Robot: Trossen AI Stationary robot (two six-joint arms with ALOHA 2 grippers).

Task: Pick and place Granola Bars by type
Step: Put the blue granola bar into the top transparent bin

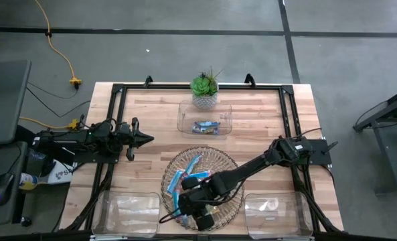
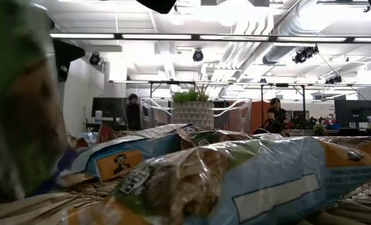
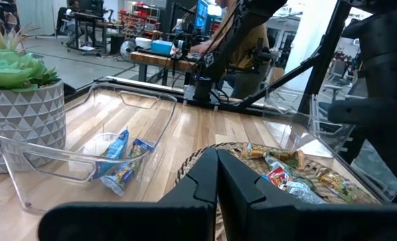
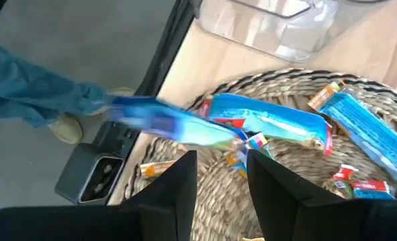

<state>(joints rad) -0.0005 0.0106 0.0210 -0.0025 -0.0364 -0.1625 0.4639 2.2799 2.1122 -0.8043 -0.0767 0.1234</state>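
The wooden desk (image 1: 265, 127) carries a round wicker tray (image 1: 221, 164), three clear plastic bins and a small potted succulent (image 1: 205, 87). The right arm reaches across the desk to the tray, and its right end effector (image 1: 199, 206) hangs over the tray's near-left part; in the right wrist view (image 4: 219, 175) the two dark fingers stand a narrow way apart with a bright blue bar (image 4: 178, 126) just above their tips, but whether they grip it I cannot tell. Under and beyond that end effector the Granola Bars (image 1: 187, 175) lie heaped in the tray, blue wrappers next to tan-green ones. The left arm waits at the desk's left edge, well apart from the tray, its left end effector (image 1: 143, 139) with fingers pressed together, as the left wrist view (image 3: 216, 175) shows. Ahead of that end effector stands the far bin (image 1: 205, 118), just beside the succulent, with a few blue-wrapped bars (image 3: 121, 164) in it. The near-left bin (image 1: 128, 213) and near-right bin (image 1: 275, 213) flank the right end effector on either side.
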